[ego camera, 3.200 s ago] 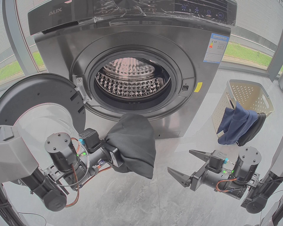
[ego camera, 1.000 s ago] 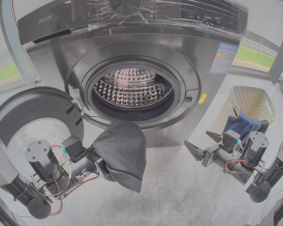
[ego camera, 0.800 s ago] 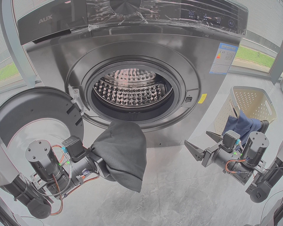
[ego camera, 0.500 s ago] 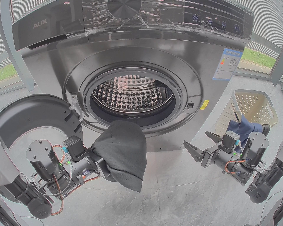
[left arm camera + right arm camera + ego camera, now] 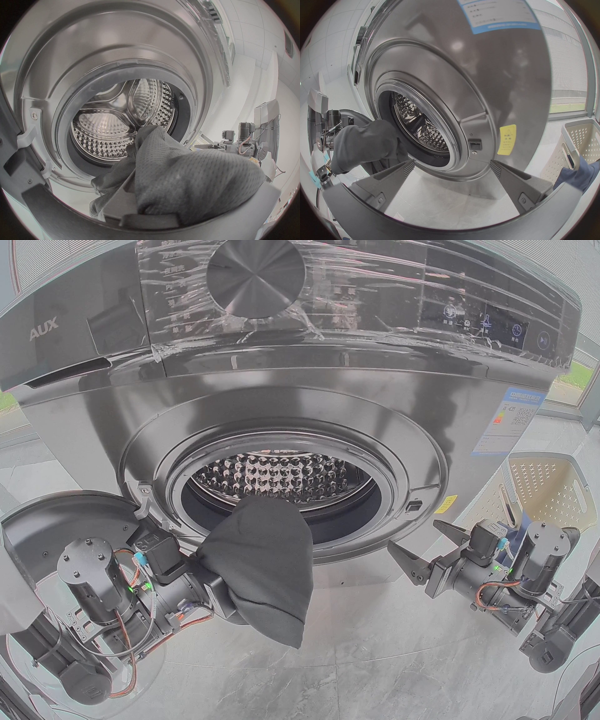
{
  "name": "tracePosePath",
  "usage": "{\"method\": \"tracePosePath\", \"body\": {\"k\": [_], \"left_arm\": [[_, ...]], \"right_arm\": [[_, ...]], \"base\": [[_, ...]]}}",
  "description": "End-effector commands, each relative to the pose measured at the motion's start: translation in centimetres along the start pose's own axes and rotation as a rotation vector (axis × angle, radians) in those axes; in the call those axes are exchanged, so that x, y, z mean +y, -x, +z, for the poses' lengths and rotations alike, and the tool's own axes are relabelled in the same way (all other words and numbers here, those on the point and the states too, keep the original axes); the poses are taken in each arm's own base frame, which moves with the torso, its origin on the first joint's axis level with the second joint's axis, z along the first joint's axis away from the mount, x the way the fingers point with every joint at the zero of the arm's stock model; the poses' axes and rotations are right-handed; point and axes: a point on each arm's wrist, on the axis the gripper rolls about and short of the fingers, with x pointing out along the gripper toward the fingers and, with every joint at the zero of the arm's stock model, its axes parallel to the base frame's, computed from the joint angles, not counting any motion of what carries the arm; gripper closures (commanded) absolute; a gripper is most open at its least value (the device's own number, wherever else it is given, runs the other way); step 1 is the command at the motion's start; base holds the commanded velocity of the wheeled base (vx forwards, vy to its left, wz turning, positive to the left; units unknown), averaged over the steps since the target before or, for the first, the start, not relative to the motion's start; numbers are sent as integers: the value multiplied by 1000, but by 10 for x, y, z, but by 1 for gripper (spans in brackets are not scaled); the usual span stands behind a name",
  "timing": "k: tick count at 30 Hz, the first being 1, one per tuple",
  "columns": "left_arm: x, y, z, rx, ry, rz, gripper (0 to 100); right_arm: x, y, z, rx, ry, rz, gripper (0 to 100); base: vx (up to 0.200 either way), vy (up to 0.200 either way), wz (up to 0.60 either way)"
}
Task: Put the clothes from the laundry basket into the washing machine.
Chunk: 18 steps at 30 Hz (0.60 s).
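Left gripper (image 5: 125, 209) was clamped on the dark garment (image 5: 262, 565), which draped over its fingers and hung at lower centre of the head view. The garment's upper edge overlapped the lower rim of the drum opening (image 5: 281, 474) of the washing machine (image 5: 300, 396). Whether the cloth lay inside that rim could not be determined. The door (image 5: 56, 521) stood open at lower left. The right gripper (image 5: 415, 540) hung at lower right, jaws spread wide and holding nothing, apart from the machine front. The laundry basket (image 5: 550, 490) stood at the right edge, with a blue garment (image 5: 578, 176) draped over its rim.
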Motion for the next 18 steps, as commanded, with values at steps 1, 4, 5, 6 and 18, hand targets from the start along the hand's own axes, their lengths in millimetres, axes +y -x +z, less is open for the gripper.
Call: {"method": "tracePosePath", "body": {"k": [1,4,5,6,18], "left_arm": [[0,0,-2,8,1,0,100],[0,-2,-3,10,1,0,100],[0,-2,-3,11,-1,1,100],[0,-3,-4,15,-1,-2,100],[7,-55,-19,-3,-41,16,100]], "right_arm": [[1,0,0,1,0,4,0],[2,1,-1,3,0,9,0],[3,1,-1,3,0,12,0],[6,1,-1,4,-1,21,0],[24,2,-3,12,-32,54,0]], "base": [[0,0,0],[0,0,0],[0,0,0],[0,0,0],[0,0,0]]}}
